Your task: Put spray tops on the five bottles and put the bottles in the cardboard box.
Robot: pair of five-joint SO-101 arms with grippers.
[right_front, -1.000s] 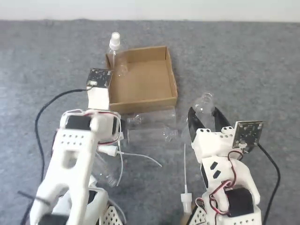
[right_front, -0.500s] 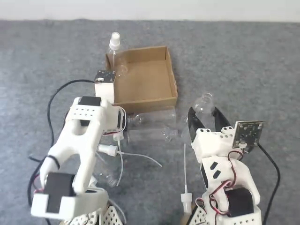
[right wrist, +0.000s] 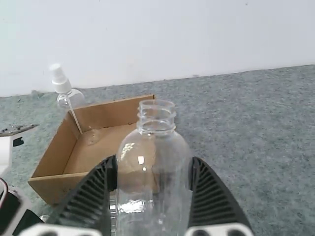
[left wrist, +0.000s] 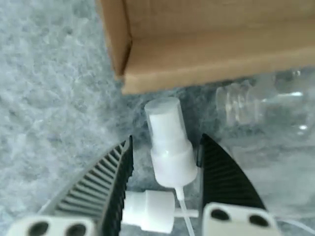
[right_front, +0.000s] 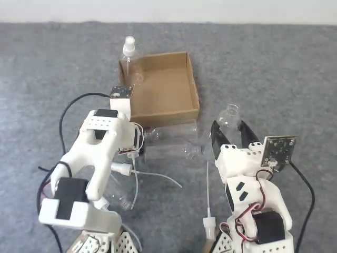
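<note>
The left gripper (left wrist: 166, 169) is low over the grey tabletop (left wrist: 49, 98), right by a corner of the cardboard box (left wrist: 221, 59). Its jaws are open. A white spray top (left wrist: 170, 147) lies between them on the tabletop. I cannot tell if the jaws touch it. A second spray top (left wrist: 147, 219) lies just beside it, closer to the arm. A lying bottle (left wrist: 261, 101) with no top is on the tabletop next to the box wall. Another lying bottle (right_front: 176, 151) is just in front of it.

The right gripper (right_front: 229, 127) is closed on a clear bottle (right_front: 230, 113). It holds the bottle upright, off to the side of the box. This bottle has no top on.

A finished bottle (right_front: 130, 58) with its top on stands in the far corner of the box. A third spray top (right_front: 209, 224) with a long thin tube lies by the right arm's base.
</note>
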